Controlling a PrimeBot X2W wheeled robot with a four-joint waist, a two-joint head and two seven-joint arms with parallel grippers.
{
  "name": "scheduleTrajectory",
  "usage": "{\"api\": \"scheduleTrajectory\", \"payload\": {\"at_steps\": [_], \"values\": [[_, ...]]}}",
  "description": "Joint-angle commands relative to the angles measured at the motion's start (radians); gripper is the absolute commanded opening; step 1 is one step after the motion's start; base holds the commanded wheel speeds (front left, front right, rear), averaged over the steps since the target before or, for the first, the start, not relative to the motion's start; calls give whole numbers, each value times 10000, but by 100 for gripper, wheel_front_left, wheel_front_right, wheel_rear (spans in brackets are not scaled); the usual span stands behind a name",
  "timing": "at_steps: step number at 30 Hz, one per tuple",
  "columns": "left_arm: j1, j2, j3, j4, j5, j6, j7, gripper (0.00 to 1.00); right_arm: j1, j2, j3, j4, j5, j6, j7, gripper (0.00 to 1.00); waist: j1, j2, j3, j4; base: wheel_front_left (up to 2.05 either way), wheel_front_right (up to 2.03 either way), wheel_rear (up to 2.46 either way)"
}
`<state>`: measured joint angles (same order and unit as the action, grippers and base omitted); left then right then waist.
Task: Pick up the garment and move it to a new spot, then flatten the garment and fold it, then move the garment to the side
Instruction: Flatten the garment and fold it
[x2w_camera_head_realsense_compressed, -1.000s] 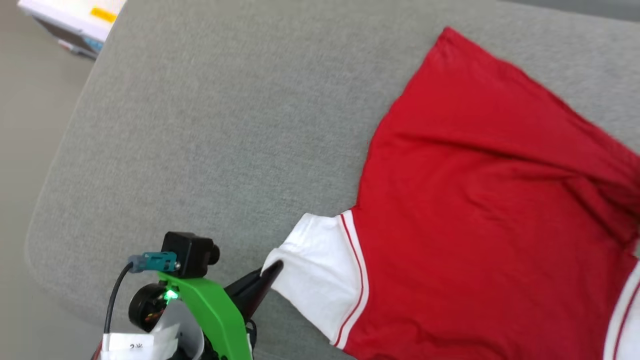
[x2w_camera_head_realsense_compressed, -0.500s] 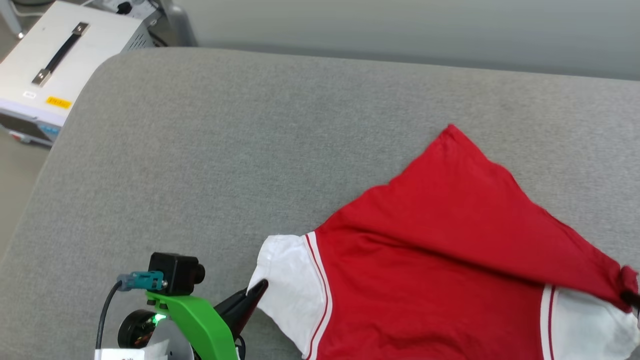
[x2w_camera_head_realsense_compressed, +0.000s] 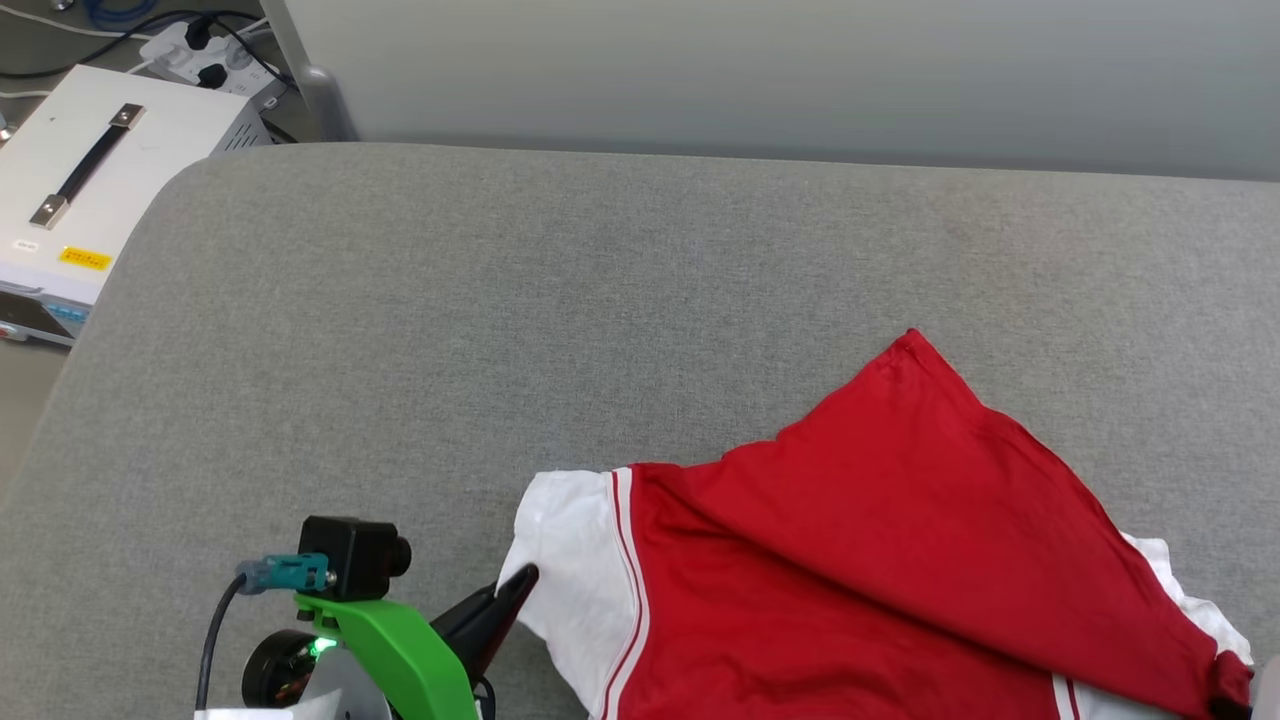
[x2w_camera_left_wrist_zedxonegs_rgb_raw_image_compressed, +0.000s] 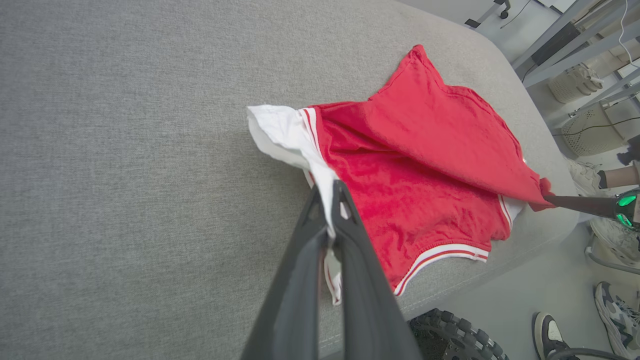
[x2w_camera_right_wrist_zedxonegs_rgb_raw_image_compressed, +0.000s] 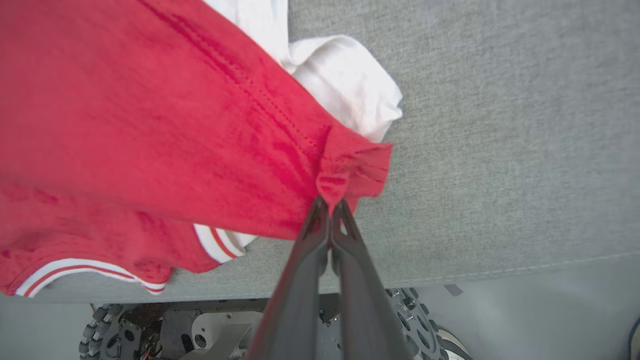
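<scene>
- L gripper (x2w_camera_left_wrist_zedxonegs_rgb_raw_image_compressed: 332, 200): fingers pressed together, pinching white sleeve (x2w_camera_left_wrist_zedxonegs_rgb_raw_image_compressed: 280, 132) edge. Thin bite, may slip under pull.
- R gripper (x2w_camera_right_wrist_zedxonegs_rgb_raw_image_compressed: 330, 205): clamped on bunched red hem corner (x2w_camera_right_wrist_zedxonegs_rgb_raw_image_compressed: 350, 165). Small bunch, could pop free.
- Jersey (x2w_camera_head_realsense_compressed: 850, 560): on grey cushion (x2w_camera_head_realsense_compressed: 400, 350) by its front edge, red flap doubled diagonally over body. Risk: uneven tension btwn arms sets a crooked fold or drags it off the edge.
- Beyond: white equipment case (x2w_camera_head_realsense_compressed: 100, 180), no hazard.

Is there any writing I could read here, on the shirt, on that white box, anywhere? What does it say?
Nothing here is readable.
On the white box, the yellow sticker: print too small to read.
Next to it, the small white sticker: also too small.
On the red shirt: no letters or numbers on the side that shows.
</scene>
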<state>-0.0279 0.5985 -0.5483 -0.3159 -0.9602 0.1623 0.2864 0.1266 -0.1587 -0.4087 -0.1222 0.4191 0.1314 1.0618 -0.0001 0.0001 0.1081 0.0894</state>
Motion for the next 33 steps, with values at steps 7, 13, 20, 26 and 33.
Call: {"api": "scheduleTrajectory", "payload": {"at_steps": [7,13,20,26,33], "values": [[-67,-3,-71,-122,143,-51,-16,0,-674,-777,673,-596,548,-7,14,100,1,-1,320,182,0,0,0],[-254,8,-133,-246,286,-71,20,0,-1982,-1506,1378,-1677,820,-7,625,100,1,-1,874,634,0,0,0],[-622,-80,-266,-378,484,-230,19,0,-3907,-1906,2489,-1570,363,-7,1580,100,1,-1,1780,1462,0,0,0],[-1017,-354,-494,-169,687,-461,-80,0,-5459,-2087,3190,-242,100,-7,2051,100,1,-1,2367,2204,0,0,0],[-1294,-817,-671,-52,497,-746,-197,0,-6419,-2417,3513,1215,-372,-7,2125,100,1,-1,2882,2876,0,0,0]]}}
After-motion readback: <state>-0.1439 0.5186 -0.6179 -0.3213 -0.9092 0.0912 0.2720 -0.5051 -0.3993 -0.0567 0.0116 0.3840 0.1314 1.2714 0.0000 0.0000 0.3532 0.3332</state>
